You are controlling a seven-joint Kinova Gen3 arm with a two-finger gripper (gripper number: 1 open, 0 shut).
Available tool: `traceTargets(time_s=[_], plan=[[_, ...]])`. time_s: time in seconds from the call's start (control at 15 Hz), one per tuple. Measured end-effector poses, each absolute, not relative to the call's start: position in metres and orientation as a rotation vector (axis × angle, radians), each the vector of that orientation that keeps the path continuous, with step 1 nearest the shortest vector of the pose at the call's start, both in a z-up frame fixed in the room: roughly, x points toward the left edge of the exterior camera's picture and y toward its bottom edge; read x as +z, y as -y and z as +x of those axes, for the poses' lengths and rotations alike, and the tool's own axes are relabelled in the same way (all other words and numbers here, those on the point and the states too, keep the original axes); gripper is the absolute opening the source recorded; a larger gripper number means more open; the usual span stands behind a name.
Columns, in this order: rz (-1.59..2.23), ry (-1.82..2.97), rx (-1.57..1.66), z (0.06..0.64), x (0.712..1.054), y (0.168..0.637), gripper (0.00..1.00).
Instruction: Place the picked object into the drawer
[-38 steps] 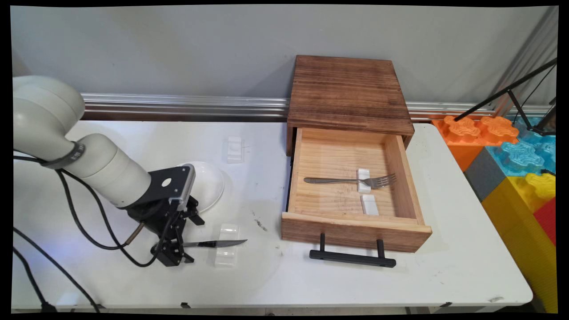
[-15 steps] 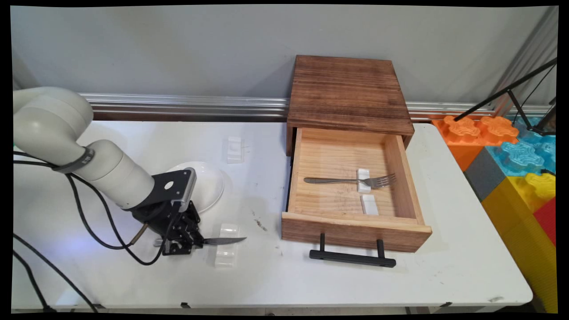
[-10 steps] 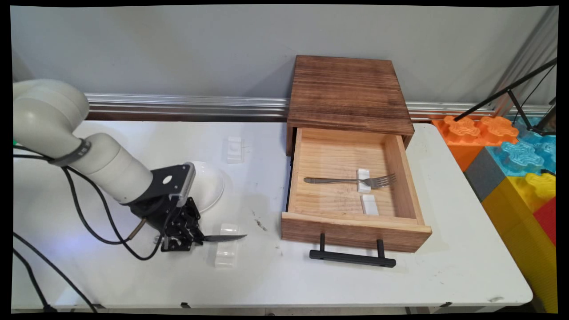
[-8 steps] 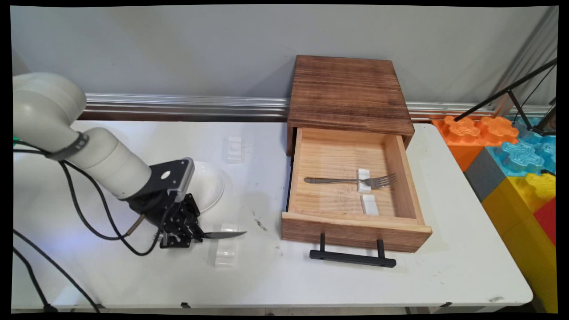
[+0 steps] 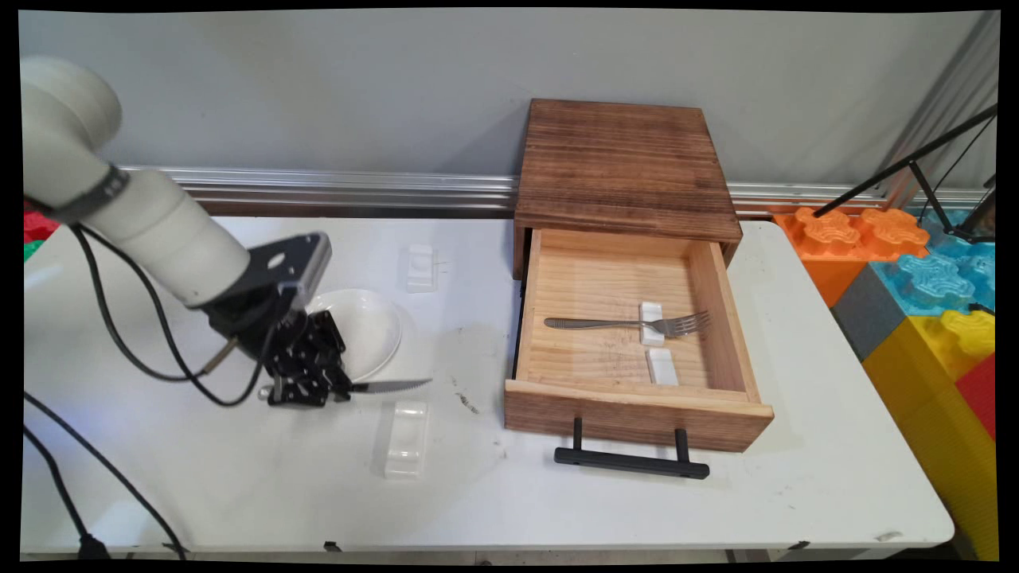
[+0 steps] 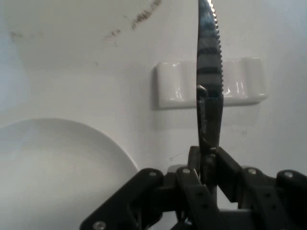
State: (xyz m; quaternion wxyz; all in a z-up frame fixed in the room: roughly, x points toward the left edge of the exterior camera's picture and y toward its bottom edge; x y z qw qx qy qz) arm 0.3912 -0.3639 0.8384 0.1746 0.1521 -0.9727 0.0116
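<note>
My gripper (image 5: 326, 388) is shut on the handle end of a serrated steel knife (image 5: 392, 386), whose blade points right and hangs level above the table. In the hand view the knife (image 6: 209, 81) runs straight up from the gripper (image 6: 207, 167). Below and to the right lies the white grooved rest (image 5: 405, 438), also seen as a white rest (image 6: 211, 86) behind the blade, and the knife is clear of it. A white plate (image 5: 366, 330) sits just behind the gripper, and shows as a white plate (image 6: 53, 177) at the hand view's lower left.
An open wooden drawer (image 5: 629, 410) under a dark wooden box (image 5: 625, 163) holds a fork (image 5: 629, 323) on a white rest, with a second white rest (image 5: 661, 367) beside it. Another white rest (image 5: 419, 267) lies at the table's back. Coloured foam blocks (image 5: 923, 270) stand beyond the right edge.
The gripper closed on the knife's handle, then lifted it off the white rest and carried it up and back toward the plate. The rest stayed on the table.
</note>
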Motion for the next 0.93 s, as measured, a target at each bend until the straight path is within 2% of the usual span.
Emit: traceTargets(time_s=[0.93], plan=[[0.552, 2.723, 0.065, 0.369, 0.922, 0.420, 0.00]])
